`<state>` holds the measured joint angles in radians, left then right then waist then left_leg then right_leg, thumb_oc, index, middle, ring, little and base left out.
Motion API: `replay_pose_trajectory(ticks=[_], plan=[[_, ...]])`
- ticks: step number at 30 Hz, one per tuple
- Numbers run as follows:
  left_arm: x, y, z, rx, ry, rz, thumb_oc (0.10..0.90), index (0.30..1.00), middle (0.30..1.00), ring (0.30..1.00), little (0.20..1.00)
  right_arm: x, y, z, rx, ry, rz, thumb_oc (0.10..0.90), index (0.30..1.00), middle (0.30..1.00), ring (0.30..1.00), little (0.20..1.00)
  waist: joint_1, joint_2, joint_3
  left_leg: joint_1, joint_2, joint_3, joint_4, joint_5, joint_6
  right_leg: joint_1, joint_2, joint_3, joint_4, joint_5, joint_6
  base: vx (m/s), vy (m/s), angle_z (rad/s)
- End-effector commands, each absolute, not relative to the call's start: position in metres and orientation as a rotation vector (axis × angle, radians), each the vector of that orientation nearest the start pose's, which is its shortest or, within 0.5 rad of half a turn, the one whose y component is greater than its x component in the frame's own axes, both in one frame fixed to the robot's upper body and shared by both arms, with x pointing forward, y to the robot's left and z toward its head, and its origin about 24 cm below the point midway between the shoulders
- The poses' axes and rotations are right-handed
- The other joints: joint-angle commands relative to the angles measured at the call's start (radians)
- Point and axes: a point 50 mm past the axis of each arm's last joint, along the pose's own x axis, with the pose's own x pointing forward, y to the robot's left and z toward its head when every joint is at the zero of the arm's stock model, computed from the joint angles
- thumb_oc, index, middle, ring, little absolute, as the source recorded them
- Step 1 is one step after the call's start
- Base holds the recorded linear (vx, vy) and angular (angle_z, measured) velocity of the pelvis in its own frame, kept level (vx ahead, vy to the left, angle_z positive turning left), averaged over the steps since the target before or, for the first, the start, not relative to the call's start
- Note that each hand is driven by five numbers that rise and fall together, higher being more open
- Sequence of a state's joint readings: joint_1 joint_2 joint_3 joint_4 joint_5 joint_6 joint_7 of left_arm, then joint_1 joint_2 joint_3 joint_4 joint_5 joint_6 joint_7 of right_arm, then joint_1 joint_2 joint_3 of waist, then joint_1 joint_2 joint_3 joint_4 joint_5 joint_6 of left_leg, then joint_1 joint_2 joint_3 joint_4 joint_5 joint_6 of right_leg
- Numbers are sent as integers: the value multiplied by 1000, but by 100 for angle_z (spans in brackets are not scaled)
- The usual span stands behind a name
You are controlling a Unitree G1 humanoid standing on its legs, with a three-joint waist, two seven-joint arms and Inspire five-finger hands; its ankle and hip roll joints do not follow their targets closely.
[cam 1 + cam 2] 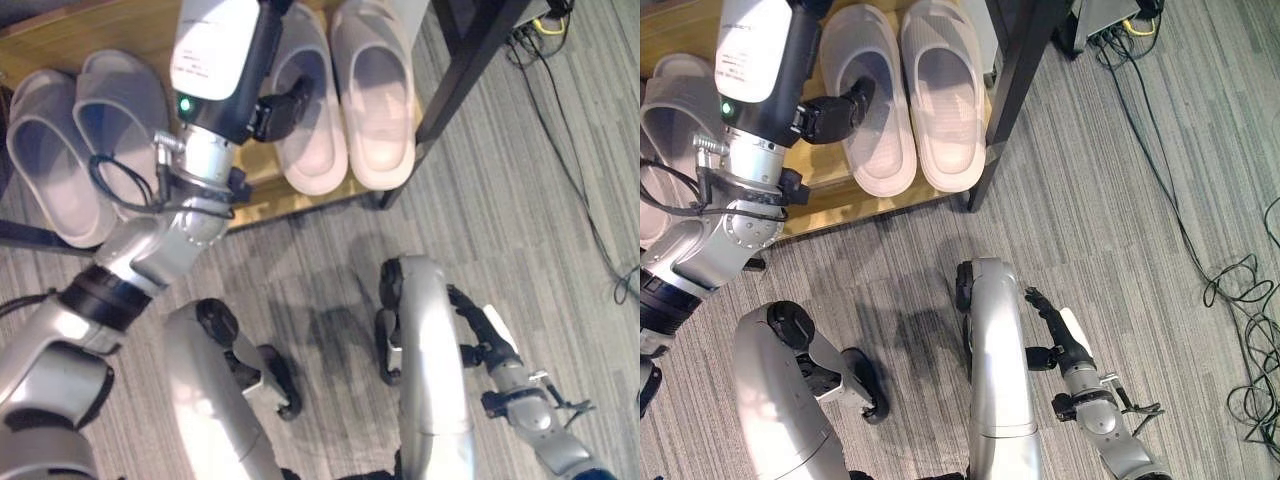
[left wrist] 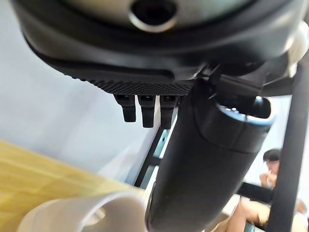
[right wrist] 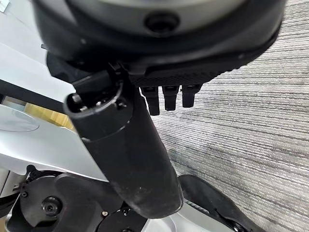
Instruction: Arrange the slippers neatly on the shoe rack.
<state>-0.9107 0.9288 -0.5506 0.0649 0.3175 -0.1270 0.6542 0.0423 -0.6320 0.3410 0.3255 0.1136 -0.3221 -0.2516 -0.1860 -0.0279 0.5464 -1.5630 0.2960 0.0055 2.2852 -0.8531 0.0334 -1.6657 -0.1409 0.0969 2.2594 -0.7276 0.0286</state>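
Left hand (image 1: 835, 112) reached over the shoe rack (image 1: 820, 195), fingers straight, thumb tip inside nearest white slipper (image 1: 872, 110); right hand (image 1: 1055, 325) low, open, empty.

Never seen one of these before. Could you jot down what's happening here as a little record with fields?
Shelf: wooden shoe rack
Left pair: grey slippers, side by side on the rack
Right pair: pale slippers, side by side on the rack
Left robot hand: reaching into the pale pair's left slipper, fingers straight
Right robot hand: low over the carpet, holding nothing, fingers straight
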Motion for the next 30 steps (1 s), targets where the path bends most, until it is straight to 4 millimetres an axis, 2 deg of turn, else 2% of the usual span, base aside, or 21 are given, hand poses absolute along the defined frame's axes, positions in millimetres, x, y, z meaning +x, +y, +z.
replay_pose_trajectory(ticks=[1, 6, 9, 11, 12, 13, 15, 16, 17, 20, 21, 22, 23, 27, 28, 29, 30], plan=[[280, 160, 344, 880, -1442, 342, 800, 900, 900, 900, 900, 224, -243, 30, -564, -65, 9, 800, 900, 900, 900, 900, 11, 35, -26, -7, -19, -144, -42, 3, -77, 96, -124, 92, 12, -103, 62, -13, -18, 4], [269, 160, 334, 803, -1442, 294, 800, 900, 900, 900, 900, 230, -240, 33, -569, -83, 1, 800, 900, 900, 900, 900, 27, 33, -26, -7, -22, -144, -55, 18, -81, 96, -125, 92, 7, -90, 54, -6, -33, 1], [265, 163, 325, 763, -1415, 271, 800, 900, 900, 900, 900, 239, -237, 38, -576, -105, -4, 800, 900, 900, 900, 900, 45, 29, -26, -7, -23, -134, -105, 40, -82, 96, -127, 83, -33, -63, 43, -50, -34, 6], [262, 165, 319, 727, -1397, 248, 800, 900, 900, 900, 900, 254, -235, 50, -597, -158, -19, 800, 900, 900, 900, 900, 77, 33, -26, -7, -19, -111, -246, 90, -85, 96, -120, 51, -166, -14, 31, -142, -28, 2], [262, 165, 319, 728, -1397, 249, 800, 900, 900, 900, 900, 254, -235, 50, -597, -159, -19, 800, 900, 900, 900, 900, 77, 33, -26, -7, -19, -111, -247, 91, -84, 96, -120, 51, -167, -13, 31, -229, 3, -1], [261, 167, 315, 691, -1382, 240, 800, 900, 900, 900, 900, 266, -234, 62, -594, -209, -43, 800, 900, 900, 900, 900, 96, 44, -27, -7, -23, -94, -359, 146, -84, 96, -111, 16, -284, 38, 26, -240, 1, 2], [262, 170, 301, 624, -1322, 225, 800, 900, 900, 900, 900, 271, -231, 69, -569, -243, -66, 800, 900, 900, 900, 900, 113, 58, -57, -7, -35, -80, -461, 200, -78, 96, -106, -20, -387, 80, 21, -227, -3, -3], [261, 170, 301, 624, -1322, 226, 800, 900, 900, 900, 900, 271, -231, 69, -569, -242, -65, 800, 900, 900, 900, 900, 113, 58, -57, -7, -35, -80, -463, 202, -78, 96, -106, -21, -388, 81, 21, -156, -26, -1], [264, 174, 275, 560, -1216, 204, 800, 900, 900, 900, 900, 272, -230, 68, -548, -243, -80, 800, 900, 900, 900, 900, 130, 72, -120, -7, -42, -80, -564, 247, -70, 101, -113, -50, -489, 117, 14, -140, -27, 12], [268, 179, 242, 517, -1069, 190, 800, 900, 900, 900, 900, 271, -227, 64, -529, -233, -86, 800, 900, 900, 900, 900, 139, 93, -182, 11, -56, -85, -710, 312, -64, 145, -127, -112, -631, 162, 10, -167, -27, 12], [270, 178, 228, 487, -1003, 168, 800, 900, 900, 900, 900, 271, -227, 62, -524, -226, -82, 800, 900, 900, 900, 900, 138, 94, -190, 48, -58, -81, -784, 348, -63, 190, -126, -131, -700, 191, 3, -141, -24, 15], [270, 178, 228, 487, -1003, 168, 800, 900, 900, 900, 900, 271, -227, 62, -524, -226, -82, 800, 900, 900, 900, 900, 138, 94, -189, 50, -58, -81, -786, 350, -63, 192, -126, -131, -703, 192, 3, -215, -50, 24], [272, 178, 203, 501, -900, 136, 800, 900, 900, 900, 900, 272, -223, 56, -509, -204, -70, 800, 900, 900, 900, 900, 141, 90, -203, 130, -66, -74, -922, 403, -66, 280, -120, -158, -837, 236, 2, -174, -58, 24], [277, 173, 155, 500, -698, 53, 800, 900, 900, 900, 900, 273, -215, 41, -476, -144, -45, 800, 900, 900, 900, 900, 139, 80, -221, 292, -84, -63, -1176, 511, -78, 454, -90, -211, -1083, 310, -3, -161, -64, 18], [277, 173, 155, 500, -698, 53, 800, 900, 900, 900, 900, 273, -215, 41, -475, -145, -46, 800, 900, 900, 900, 900, 139, 81, -219, 296, -84, -63, -1178, 512, -78, 457, -89, -212, -1085, 311, -3, -133, -68, 10], [279, 171, 129, 503, -588, 19, 800, 900, 900, 900, 900, 271, -211, 29, -462, -94, -25, 800, 900, 900, 900, 900, 140, 76, -229, 383, -88, -60, -1293, 562, -83, 542, -74, -231, -1202, 348, 2, -101, -53, 7], [280, 170, 114, 519, -525, -8, 800, 900, 900, 900, 900, 269, -209, 22, -447, -65, -15, 800, 900, 900, 900, 900, 140, 75, -231, 438, -86, -59, -1360, 591, -87, 590, -66, -239, -1264, 372, 5, -106, -78, 5]])
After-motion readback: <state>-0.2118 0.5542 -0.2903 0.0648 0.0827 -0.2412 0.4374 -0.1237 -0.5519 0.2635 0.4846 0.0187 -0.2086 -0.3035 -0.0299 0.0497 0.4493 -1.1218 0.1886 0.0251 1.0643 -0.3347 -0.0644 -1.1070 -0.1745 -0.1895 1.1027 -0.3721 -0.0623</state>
